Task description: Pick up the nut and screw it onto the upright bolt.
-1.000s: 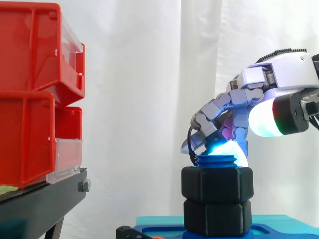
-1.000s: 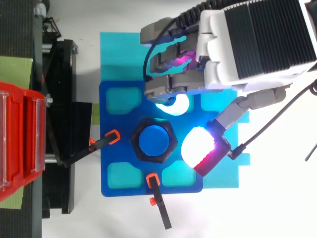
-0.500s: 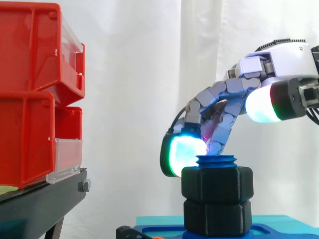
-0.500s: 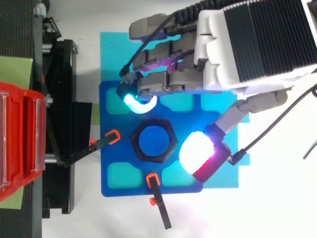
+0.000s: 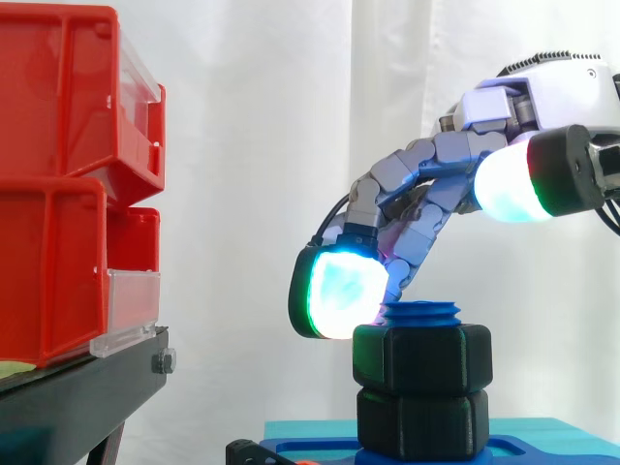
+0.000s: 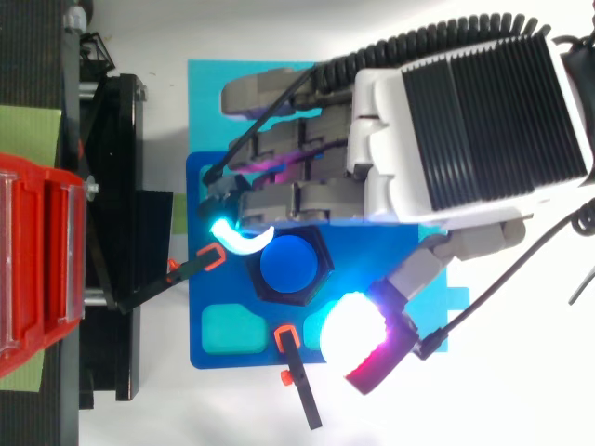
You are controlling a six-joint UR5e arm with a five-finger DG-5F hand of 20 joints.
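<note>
Red bins (image 5: 68, 174) fill the stand's left edge, with open room between them and the work. The hand (image 6: 465, 121) hovers with its fingers apart, grasping nothing. At the centre of the blue base (image 6: 197, 297), the black nut (image 5: 421, 358) sits on the upright bolt (image 6: 296, 265), its axis vertical.

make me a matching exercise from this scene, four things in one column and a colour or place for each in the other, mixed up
Things:
1. bolt
2. nut
3. bins
4. hand

Descriptions:
a. red, stacked at the side view's left
b. black, hexagonal, sitting round the bolt
c. blue, upright, threaded top poking up
d. open, reaching over the nut with glowing pads

Pairs: 1-c, 2-b, 3-a, 4-d
</note>
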